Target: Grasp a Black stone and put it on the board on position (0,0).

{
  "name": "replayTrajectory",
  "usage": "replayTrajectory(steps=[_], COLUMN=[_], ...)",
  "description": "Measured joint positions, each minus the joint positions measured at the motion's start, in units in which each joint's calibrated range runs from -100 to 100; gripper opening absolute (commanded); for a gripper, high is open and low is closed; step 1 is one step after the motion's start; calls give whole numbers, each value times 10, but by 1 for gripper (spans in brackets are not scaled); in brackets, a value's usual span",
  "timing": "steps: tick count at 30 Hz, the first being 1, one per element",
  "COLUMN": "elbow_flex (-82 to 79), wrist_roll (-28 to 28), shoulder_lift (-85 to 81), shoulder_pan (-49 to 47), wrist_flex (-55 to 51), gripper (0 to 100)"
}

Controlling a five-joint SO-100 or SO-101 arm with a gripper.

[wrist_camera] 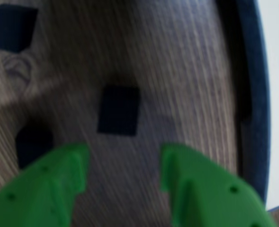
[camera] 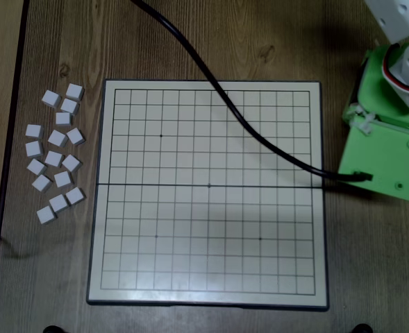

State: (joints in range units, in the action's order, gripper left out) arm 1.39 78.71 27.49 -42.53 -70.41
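Hanging above the wood-grain table (wrist_camera: pixel 186 71), the green gripper (wrist_camera: pixel 124 165) is seen in the wrist view with its two fingers spread wide and nothing held between them. A black stone (wrist_camera: pixel 119 110), a small matte square block, lies flat on the table just beyond the gap between the fingertips, clear of both. Two more black blocks are visible in that view: one (wrist_camera: pixel 11 27) at the upper left corner and one (wrist_camera: pixel 32 144) partly hidden behind the left finger (wrist_camera: pixel 49 184). The picture is blurred, so finer detail cannot be made out. The board (camera: pixel 207 194), off-white with a thin black grid, a dark frame and a dark fold line across its middle, is shown in the overhead view with no stones on it; its dark edge runs down the right side of the wrist view. A black cable (camera: pixel 211 80) crosses the board's upper part toward the green arm (camera: pixel 385 132). White square blocks (camera: pixel 55 156) are scattered on the table left of the board.
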Motion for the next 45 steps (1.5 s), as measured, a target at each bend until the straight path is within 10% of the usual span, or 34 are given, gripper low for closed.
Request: replayTrajectory(steps=[45], elbow_flex=[-27], wrist_roll=[17], shoulder_lift=[22], shoulder_pan=[6], wrist_flex=[37], gripper=[6])
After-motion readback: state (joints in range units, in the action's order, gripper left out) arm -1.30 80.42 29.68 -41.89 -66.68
